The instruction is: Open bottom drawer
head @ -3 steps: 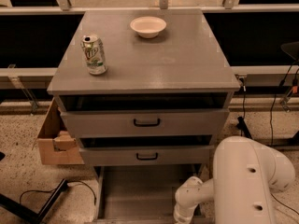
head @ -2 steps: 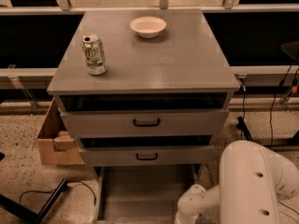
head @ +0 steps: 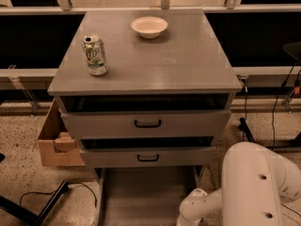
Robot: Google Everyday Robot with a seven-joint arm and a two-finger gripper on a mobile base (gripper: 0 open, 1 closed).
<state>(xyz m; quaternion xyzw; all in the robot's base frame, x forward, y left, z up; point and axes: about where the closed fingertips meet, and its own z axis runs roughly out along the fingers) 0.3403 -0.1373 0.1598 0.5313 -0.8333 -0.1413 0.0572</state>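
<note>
End effector is hidden past the lower frame edge, its grip state cannot be told; bottom drawer [head: 141,197] is seen pulled out.

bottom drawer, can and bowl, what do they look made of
Bottom drawer: flat matt grey inside, probably painted wood or board. Can: metal, likely aluminium, with glinting rim and printed wrap. Bowl: pale and matt, paper, plastic or ceramic, unclear. The gripper is out of view; only the white arm shows, bottom right.

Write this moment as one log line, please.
bottom drawer: pulled out, grey inside showing | arm: low right, beside drawer | gripper: out of view, below picture edge
</note>
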